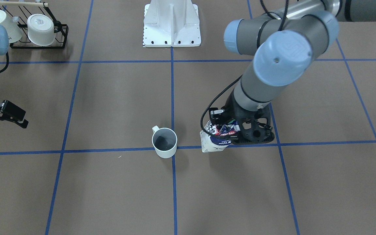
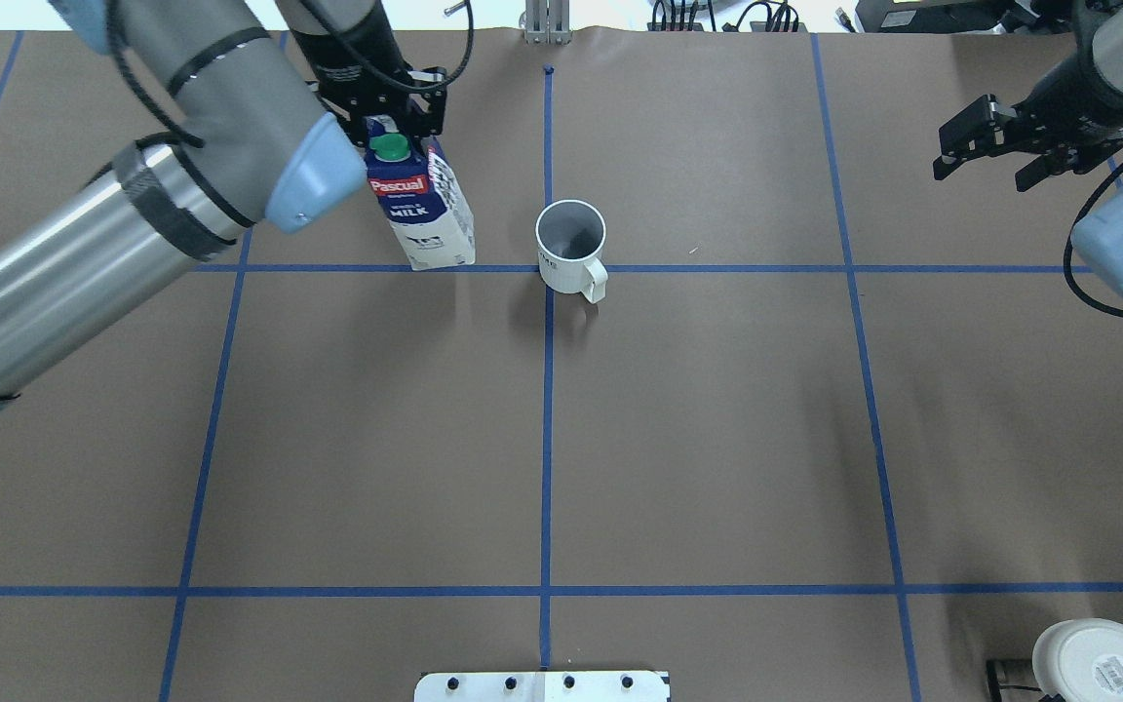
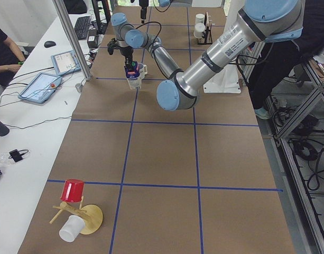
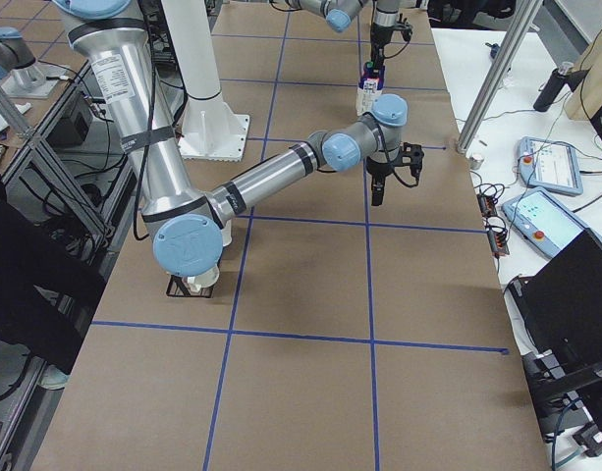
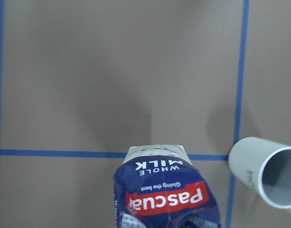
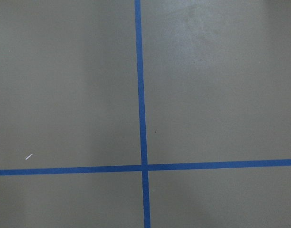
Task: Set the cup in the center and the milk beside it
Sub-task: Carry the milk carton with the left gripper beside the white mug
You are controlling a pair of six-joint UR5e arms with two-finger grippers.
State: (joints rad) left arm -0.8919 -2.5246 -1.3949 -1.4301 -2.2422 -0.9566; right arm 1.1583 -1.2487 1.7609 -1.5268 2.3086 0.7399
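on the brown gridded table [image 2: 717,409] the cup [image 2: 571,246] stands upright on the center crossing [image 2: 547,269], handle toward the robot. just beside it the milk [image 2: 422,210] is carried vertical, cap up, its top clamped in the left gripper [image 2: 401,117]. the right gripper [image 2: 986,174] hangs spread apart, well away.

Silver-grey arms [image 2: 35,283], pale-blue joint caps [image 1: 282,58]; black hands [image 2: 983,168], cables [image 1: 214,101]

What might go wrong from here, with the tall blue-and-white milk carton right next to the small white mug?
The left gripper holds the blue-and-white milk carton only by its top; released before the base sits flat, it may topple toward the small white mug. Lifting away, the gripper might snag the green cap and drag the carton along.
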